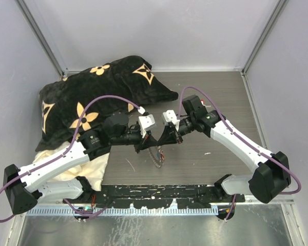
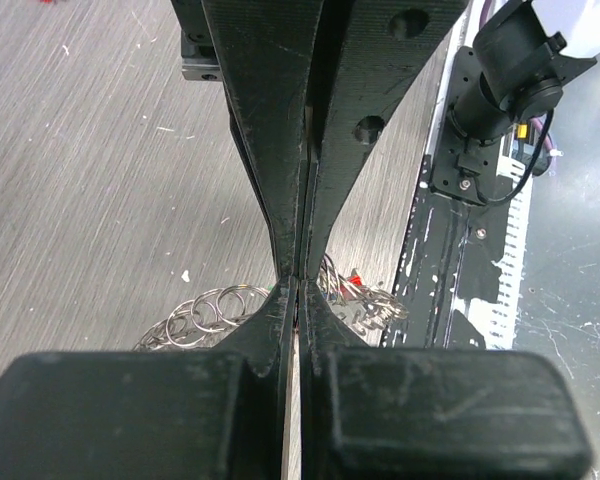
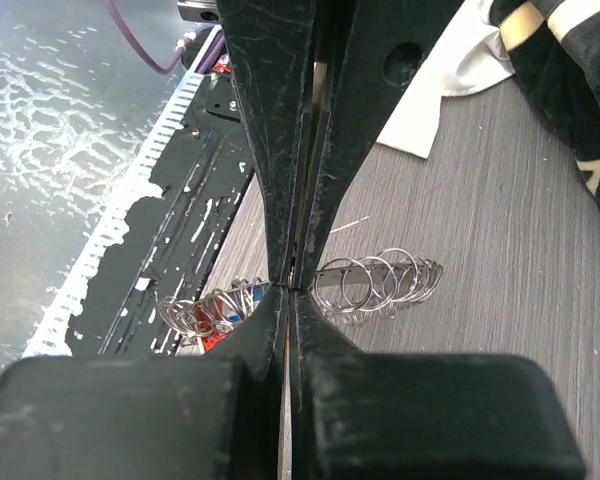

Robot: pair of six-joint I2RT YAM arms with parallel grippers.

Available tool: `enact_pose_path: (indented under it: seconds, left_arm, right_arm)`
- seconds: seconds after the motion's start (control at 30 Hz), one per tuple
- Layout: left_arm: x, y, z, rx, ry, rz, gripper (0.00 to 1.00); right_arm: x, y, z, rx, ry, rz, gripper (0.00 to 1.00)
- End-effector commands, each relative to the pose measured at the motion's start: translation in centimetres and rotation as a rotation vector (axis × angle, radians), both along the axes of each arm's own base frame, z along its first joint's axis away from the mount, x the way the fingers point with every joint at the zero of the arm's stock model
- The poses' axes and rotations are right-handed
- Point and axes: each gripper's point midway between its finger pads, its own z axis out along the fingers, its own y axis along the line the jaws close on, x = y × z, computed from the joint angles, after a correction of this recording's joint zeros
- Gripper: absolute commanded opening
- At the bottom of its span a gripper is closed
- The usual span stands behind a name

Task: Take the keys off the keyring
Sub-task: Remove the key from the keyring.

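While both arms reach toward the middle of the grey table (image 1: 215,97), the left gripper (image 1: 142,145) and the right gripper (image 1: 165,142) point at each other with their tips close together. The keyring (image 1: 157,156) is a silvery wire coil just below and between them, over the table ahead of the black strip (image 1: 159,195) along the near edge.

In the left wrist view, the left gripper's (image 2: 298,283) jaws are pressed together with no gap, and the coil (image 2: 212,310) runs out on both sides of the tips, so they look pinched on the wire. In the right wrist view, the right gripper (image 3: 292,287) is closed the same way, with coil loops (image 3: 380,280) meeting its tips on either side.

The keys (image 3: 218,328) are bunched on the coil, and red and blue heads show among the loops. A red head (image 2: 355,284) also shows just beyond the left fingertips.

A black pillow (image 1: 92,92) with tan flower shapes lies at the far left of the table, well apart from the keyring.
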Motion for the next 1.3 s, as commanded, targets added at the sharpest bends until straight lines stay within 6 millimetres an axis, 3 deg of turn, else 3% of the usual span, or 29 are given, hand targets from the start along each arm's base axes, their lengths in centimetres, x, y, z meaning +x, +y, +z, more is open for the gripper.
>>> enact_pose_path:
  seconds: [0.0,0.17,0.3,0.37,0.57,0.77,1.07,1.27]
  left_arm:
    - [-0.2,-0.9,5.4,-0.204,-0.095,-0.031,0.03]
    - [-0.8,-0.4,6.1,-0.285,-0.098,-0.019,0.21]
    - [-1.6,1.0,7.8,-0.409,-0.162,0.003,0.5]
    - [-1.9,1.9,7.8,-0.471,-0.207,0.015,0.58]
    - [-2.8,3.0,6.4,-0.576,-0.324,-0.005,0.57]
    - [-2.7,1.9,5.2,-0.569,-0.343,-0.051,0.49]
    - [-2.7,0.4,4.5,-0.6,-0.302,-0.088,0.36]
    - [-2.9,-0.1,3.7,-0.595,-0.283,-0.103,0.34]
  right_arm:
    - [-0.9,0.3,2.3,0.076,-0.011,0.064,0.01]
    - [-1.3,0.0,3.1,0.112,0.018,0.087,0.01]
    - [-1.5,-0.2,3.4,0.141,0.013,0.106,0.01]
    - [-1.7,-0.3,3.5,0.153,0.006,0.118,0.01]
    - [-2.2,-0.6,3.2,0.216,-0.086,0.173,0.01]
    - [-2.8,-1.3,2.5,0.281,-0.195,0.211,0.01]
    - [-2.5,-1.7,2.7,0.312,-0.205,0.197,0.01]
    - [-2.4,-1.8,2.9,0.316,-0.199,0.193,0.01]
